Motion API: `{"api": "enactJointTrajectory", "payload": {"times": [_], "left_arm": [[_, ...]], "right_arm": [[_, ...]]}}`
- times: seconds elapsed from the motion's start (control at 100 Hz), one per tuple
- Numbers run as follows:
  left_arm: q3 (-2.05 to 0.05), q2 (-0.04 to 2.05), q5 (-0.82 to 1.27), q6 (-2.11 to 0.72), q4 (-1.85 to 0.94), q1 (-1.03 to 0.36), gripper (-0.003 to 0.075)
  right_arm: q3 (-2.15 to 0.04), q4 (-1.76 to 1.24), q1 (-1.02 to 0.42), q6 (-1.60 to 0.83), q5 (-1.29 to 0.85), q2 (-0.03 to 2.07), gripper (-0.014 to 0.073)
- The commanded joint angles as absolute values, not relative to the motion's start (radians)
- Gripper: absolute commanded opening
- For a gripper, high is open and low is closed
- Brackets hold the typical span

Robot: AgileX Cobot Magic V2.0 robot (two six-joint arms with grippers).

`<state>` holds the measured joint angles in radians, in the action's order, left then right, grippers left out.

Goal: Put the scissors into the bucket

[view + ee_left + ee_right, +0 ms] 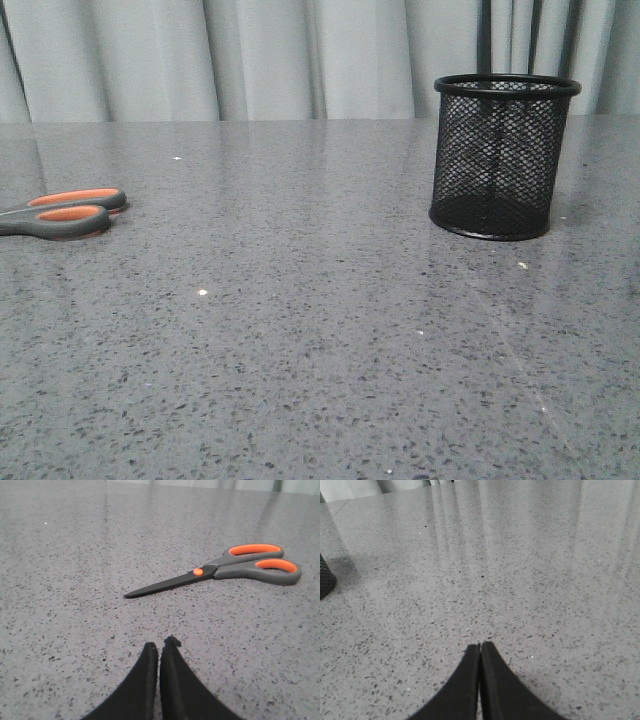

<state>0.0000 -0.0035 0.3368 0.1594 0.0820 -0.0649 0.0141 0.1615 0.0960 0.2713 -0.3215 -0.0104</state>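
Open tabletop [320,330] lies between the scissors [70,212] at the far left and the upright bucket [503,155] at right, well apart. Bare surface surrounds the flat scissors; the bucket's mouth is unobstructed from above.

Left gripper [159,647]: two black fingers pressed tip to tip, only a hairline seam between them, nothing held. One fingertip [171,642] looks slightly chipped or uneven at its end. Fingers pointing forward, low over the surface

Right gripper [480,646]: same condition, black fingers closed flush against each other, nothing between them, tips level and aimed forward, low over the surface

Neither arm nor gripper appears in the front view
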Motion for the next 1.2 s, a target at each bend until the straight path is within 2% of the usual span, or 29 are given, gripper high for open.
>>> {"api": "enactJointTrajectory", "payload": {"times": [0.0, 0.75, 0.88, 0.95, 1.08, 1.19], "left_arm": [[0.039, -0.030, 0.289, 0.166, 0.074, -0.065, -0.0019], [0.039, -0.030, 0.289, 0.166, 0.129, -0.065, -0.0019], [0.039, -0.030, 0.239, 0.166, 0.138, -0.065, -0.0019], [0.039, -0.030, 0.161, 0.168, 0.054, -0.065, -0.0019], [0.039, -0.030, -0.020, 0.168, -0.334, -0.065, -0.0019], [0.038, -0.030, -0.138, 0.168, -0.522, -0.065, -0.0019]], "right_arm": [[0.019, 0.178, 0.103, 0.263, -0.292, -0.033, -0.0045], [0.019, 0.178, 0.103, 0.263, -0.292, -0.033, -0.0045], [0.019, 0.178, 0.103, 0.263, -0.271, -0.033, -0.0045], [0.019, 0.156, 0.103, 0.263, -0.190, -0.033, -0.0045], [0.019, 0.031, 0.104, 0.263, 0.015, -0.033, -0.0045], [0.019, -0.112, 0.102, 0.267, 0.119, -0.033, -0.0045]]}}
